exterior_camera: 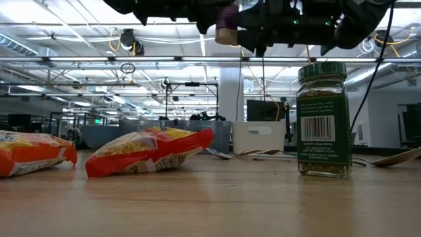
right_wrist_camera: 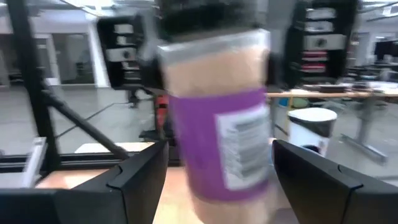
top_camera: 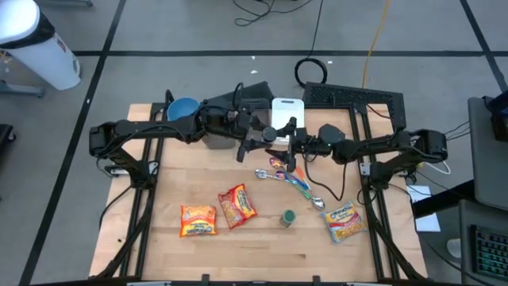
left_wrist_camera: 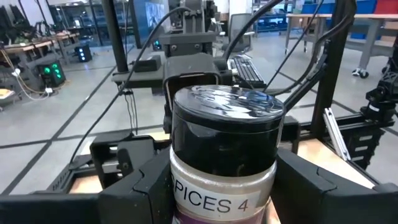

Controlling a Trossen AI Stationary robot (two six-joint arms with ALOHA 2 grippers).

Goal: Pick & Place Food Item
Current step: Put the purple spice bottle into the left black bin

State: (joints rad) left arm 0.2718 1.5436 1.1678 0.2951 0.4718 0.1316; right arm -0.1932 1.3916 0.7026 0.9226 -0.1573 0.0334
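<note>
Both arms meet above the middle of the counter (top_camera: 262, 246), well clear of its surface, and the task's item, a spice jar (left_wrist_camera: 224, 155) with a black lid and purple label, is suspended between them. The left gripper (left_wrist_camera: 217, 186) is clamped on the jar, its fingers flanking the body just below the lid, so the lower, labelled portion stays exposed. The right gripper (right_wrist_camera: 217, 180) stands with jaws spread wide on either side of that purple section without visibly touching it; the arrangement reads as a hand-over in which the receiving side has not yet closed. In the low view the jar hangs near the top edge, high above the items lying on the counter. Those items are untouched: two orange noodle packets (top_camera: 218, 213), a yellow packet (top_camera: 344, 222), a green-lidded herb jar (exterior_camera: 322, 118) standing upright, and several spoons (top_camera: 290, 179). A blue bowl (top_camera: 182, 108) and white container (top_camera: 286, 111) sit at the far edge, plausible destinations, though which one is intended cannot be determined.
</note>
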